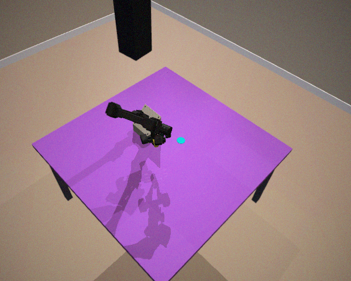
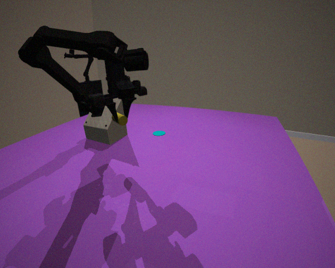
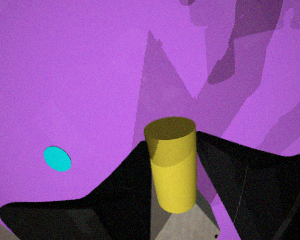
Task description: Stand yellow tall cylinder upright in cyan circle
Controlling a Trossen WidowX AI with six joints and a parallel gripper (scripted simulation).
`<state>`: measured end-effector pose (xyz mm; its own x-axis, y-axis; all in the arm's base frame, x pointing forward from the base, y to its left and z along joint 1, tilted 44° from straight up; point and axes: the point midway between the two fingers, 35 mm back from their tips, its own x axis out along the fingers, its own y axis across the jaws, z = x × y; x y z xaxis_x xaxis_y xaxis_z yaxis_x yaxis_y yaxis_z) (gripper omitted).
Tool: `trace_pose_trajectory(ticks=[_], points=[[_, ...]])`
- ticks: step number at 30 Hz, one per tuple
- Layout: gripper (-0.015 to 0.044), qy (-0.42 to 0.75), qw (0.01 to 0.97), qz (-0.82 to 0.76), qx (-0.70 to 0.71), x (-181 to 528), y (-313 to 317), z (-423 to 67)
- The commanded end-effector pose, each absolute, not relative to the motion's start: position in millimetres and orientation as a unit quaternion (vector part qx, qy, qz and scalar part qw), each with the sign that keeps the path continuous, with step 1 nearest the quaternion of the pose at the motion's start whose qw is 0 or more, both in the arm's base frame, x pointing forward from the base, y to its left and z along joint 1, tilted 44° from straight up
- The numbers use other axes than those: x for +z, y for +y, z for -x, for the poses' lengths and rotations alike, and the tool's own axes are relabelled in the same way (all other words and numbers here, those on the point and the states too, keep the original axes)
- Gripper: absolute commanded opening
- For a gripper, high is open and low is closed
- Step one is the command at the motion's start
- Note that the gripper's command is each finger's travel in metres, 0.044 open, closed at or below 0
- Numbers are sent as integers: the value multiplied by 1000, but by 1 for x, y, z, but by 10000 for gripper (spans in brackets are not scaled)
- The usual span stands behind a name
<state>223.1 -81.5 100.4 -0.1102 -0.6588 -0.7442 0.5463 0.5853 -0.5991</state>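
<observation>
My gripper [image 2: 120,115] [image 3: 170,142] [image 1: 156,141] is shut on the yellow tall cylinder [image 2: 121,119] [image 3: 172,167] and holds it lifted above the purple table [image 1: 217,169] [image 2: 219,178], close to the arm's grey base block [image 2: 103,131] [image 1: 151,113]. In the exterior view the cylinder lies tilted between the fingers, its end pointing toward the camera. In the top view only a sliver of yellow [image 1: 154,145] shows under the gripper. The cyan circle [image 1: 180,140] [image 2: 159,133] [image 3: 57,159] is flat on the table, a short way to the right of the gripper, and nothing stands in it.
A dark square pillar [image 1: 133,27] stands on the floor behind the table. The arm's shadows fall across the front of the table. A pale skirting [image 1: 260,63] runs along the walls.
</observation>
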Motion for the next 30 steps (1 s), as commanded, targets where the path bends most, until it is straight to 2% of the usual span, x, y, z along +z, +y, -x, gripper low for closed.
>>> trace_pose_trajectory(ticks=[1, 30], points=[[105, 608, 666, 70, -427, 95, -73, -231], [105, 706, 619, 254, -231, 48, -14, -263]])
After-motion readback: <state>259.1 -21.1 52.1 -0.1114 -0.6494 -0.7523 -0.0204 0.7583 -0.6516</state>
